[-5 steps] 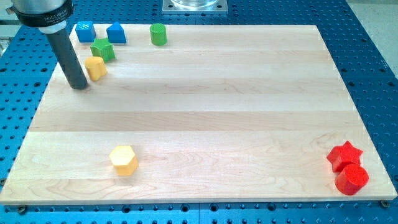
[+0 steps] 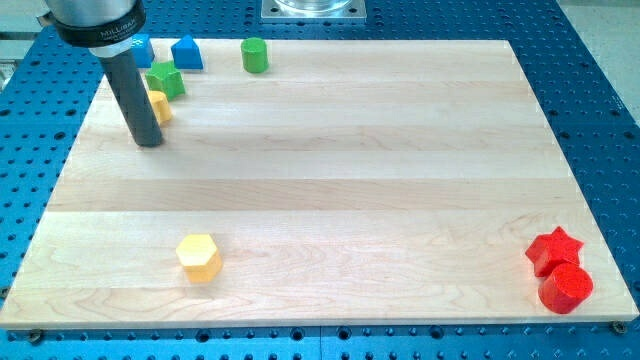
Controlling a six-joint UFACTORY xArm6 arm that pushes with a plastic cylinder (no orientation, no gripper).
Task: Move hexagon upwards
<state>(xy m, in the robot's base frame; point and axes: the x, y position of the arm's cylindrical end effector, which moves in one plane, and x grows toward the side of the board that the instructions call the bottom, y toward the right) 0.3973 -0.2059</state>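
Note:
The yellow hexagon block [image 2: 199, 257] lies near the view's bottom left on the wooden board [image 2: 330, 180]. My tip [image 2: 148, 142] rests on the board near the view's top left, far above the hexagon. The rod partly hides another yellow block [image 2: 160, 106] just to the right of it; that block's shape cannot be made out.
A green star-like block [image 2: 165, 79], a blue block [image 2: 143, 48] partly hidden by the rod, a blue house-shaped block [image 2: 187, 53] and a green cylinder [image 2: 255, 55] sit at the top left. A red star [image 2: 554, 249] and red cylinder [image 2: 566, 289] sit at the bottom right.
My tip has moved a little to the right and slightly down, now covering part of the upper yellow block. The blocks have not moved.

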